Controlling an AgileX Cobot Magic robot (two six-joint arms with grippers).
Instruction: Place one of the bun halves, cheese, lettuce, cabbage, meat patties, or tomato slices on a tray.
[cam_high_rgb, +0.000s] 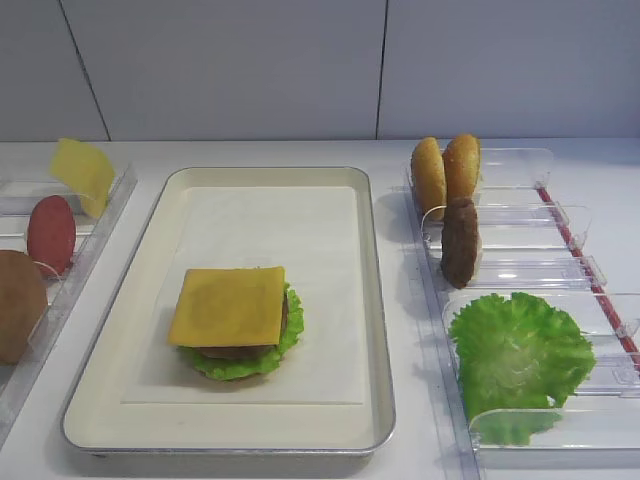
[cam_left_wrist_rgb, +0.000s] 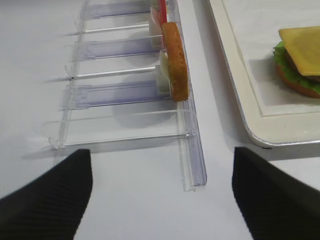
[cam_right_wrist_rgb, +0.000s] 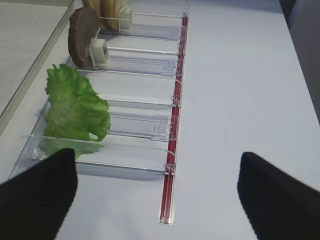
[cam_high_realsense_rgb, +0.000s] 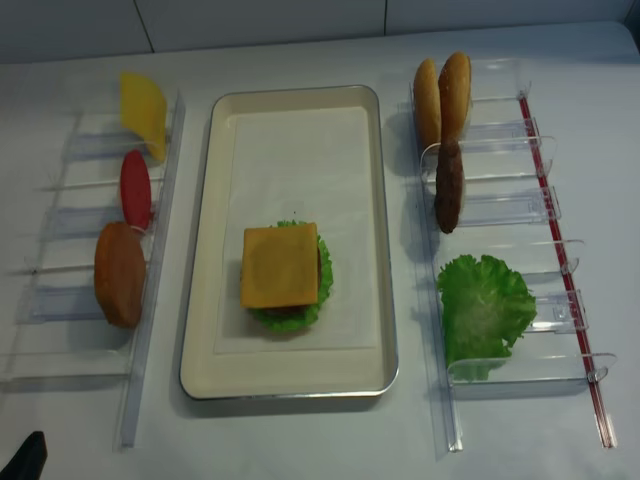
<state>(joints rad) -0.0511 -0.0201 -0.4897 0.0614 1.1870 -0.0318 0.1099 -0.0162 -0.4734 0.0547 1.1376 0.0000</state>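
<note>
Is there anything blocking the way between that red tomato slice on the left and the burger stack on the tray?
Nothing visible does. The tomato slice stands in a clear bin left of the tray; only the bin's low wall and the tray's rim lie between. The cheese topping the stack is bare.

no readable text, labels, brands or numbers in any view; the tray (cam_high_rgb: 372, 300), its white paper liner (cam_high_rgb: 330, 260), the clear bins (cam_high_realsense_rgb: 500, 215) and the food all look unmarked; only marking is a plain red strip (cam_right_wrist_rgb: 172, 150), no lettering
</note>
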